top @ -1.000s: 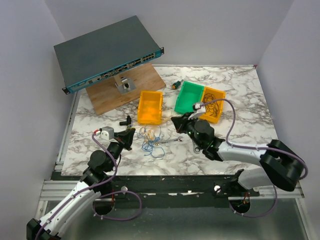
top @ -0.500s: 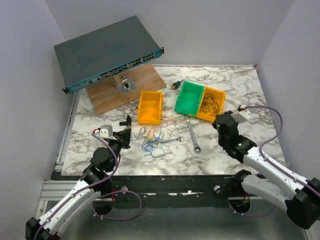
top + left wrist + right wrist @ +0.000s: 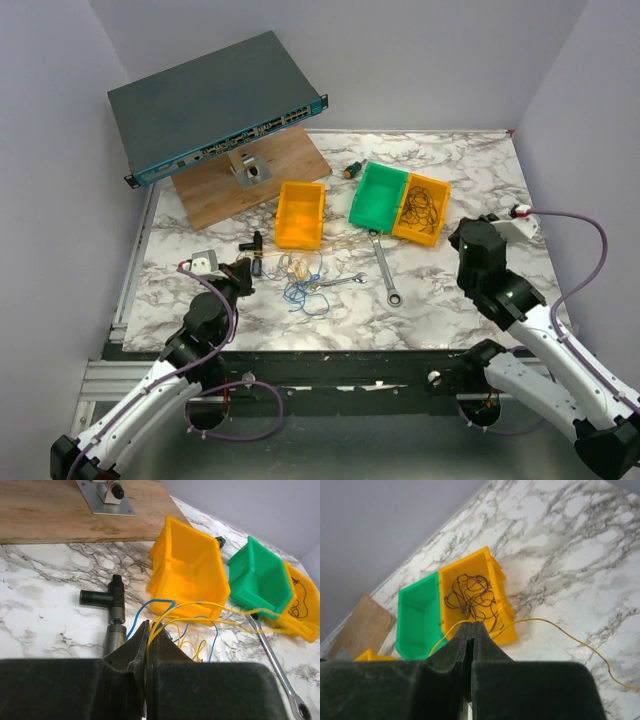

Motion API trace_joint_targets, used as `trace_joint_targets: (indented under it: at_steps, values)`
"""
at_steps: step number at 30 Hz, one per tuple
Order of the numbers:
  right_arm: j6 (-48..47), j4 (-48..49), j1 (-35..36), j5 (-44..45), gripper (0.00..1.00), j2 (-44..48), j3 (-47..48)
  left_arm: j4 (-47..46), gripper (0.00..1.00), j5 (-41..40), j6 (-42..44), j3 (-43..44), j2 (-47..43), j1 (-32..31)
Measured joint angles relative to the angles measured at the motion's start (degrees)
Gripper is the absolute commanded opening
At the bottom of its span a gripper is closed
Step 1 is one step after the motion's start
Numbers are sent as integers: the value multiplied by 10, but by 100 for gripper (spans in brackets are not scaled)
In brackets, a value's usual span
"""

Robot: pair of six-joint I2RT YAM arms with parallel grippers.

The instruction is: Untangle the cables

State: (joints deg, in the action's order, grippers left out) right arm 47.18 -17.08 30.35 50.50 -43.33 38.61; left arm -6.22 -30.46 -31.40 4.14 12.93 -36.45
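The cables point(image 3: 303, 280) are a loose tangle of thin blue, yellow and orange wires on the marble top in front of the orange bin. My left gripper point(image 3: 250, 270) sits at the tangle's left edge. In the left wrist view it point(image 3: 150, 628) is shut on several yellow strands, with blue loops point(image 3: 152, 604) beside them. One yellow wire point(image 3: 235, 611) runs right across the green bin. My right gripper point(image 3: 463, 241) is far to the right, beside the yellow bin. In the right wrist view it point(image 3: 473, 625) is shut on that yellow wire point(image 3: 555, 626), whose end trails off to the right.
A large wrench point(image 3: 384, 265) and a small wrench point(image 3: 340, 282) lie right of the tangle. An orange bin point(image 3: 301, 214), a green bin point(image 3: 378, 195) and a yellow bin point(image 3: 437, 190) holding dark wires stand behind. A black T-fitting point(image 3: 252, 242), wooden board point(image 3: 280, 170) and network switch point(image 3: 215, 105) are at the back left.
My right arm has swung from the tangle out to the right, drawing a yellow wire with it and uncovering the large wrench. My left gripper stays shut at the tangle's left edge.
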Motion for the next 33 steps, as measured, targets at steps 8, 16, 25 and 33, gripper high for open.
trace_joint_targets:
  at_steps: [8,16,25,33]
  values:
    - [-110,22,0,-9,1,3,132,0,3,2,3,11,39,0]
    - [-180,40,-2,-72,1,-51,315,-3,0,17,7,25,81,1]
    - [-216,30,-2,-130,1,-103,385,-14,0,32,16,29,118,1]
    - [-258,8,-2,-53,1,-129,475,-5,0,15,0,30,122,2]
